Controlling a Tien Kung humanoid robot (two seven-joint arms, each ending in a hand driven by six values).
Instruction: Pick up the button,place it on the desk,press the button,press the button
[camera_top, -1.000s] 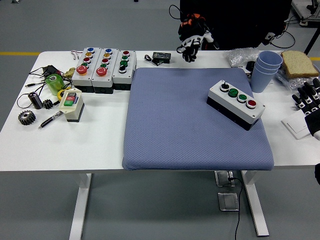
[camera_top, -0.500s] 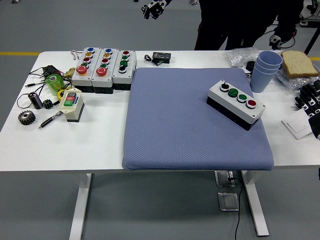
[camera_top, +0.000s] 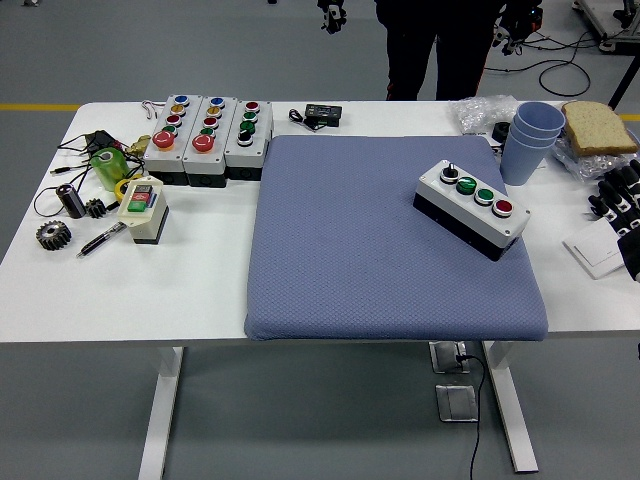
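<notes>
On the blue mat's (camera_top: 380, 270) right edge sits the button box (camera_top: 471, 208).

A blue mat (camera_top: 390, 250) covers the middle of the white table (camera_top: 150, 290). At the left lie a gear (camera_top: 52, 235), a pen (camera_top: 100, 240), a green container and some wires (camera_top: 75, 148); a small black device (camera_top: 322, 114) sits at the far edge. At the right stand stacked blue cups (camera_top: 530, 140) beside a slice of bread (camera_top: 597, 127), and a person (camera_top: 430, 45) in dark trousers stands beyond the table.
</notes>
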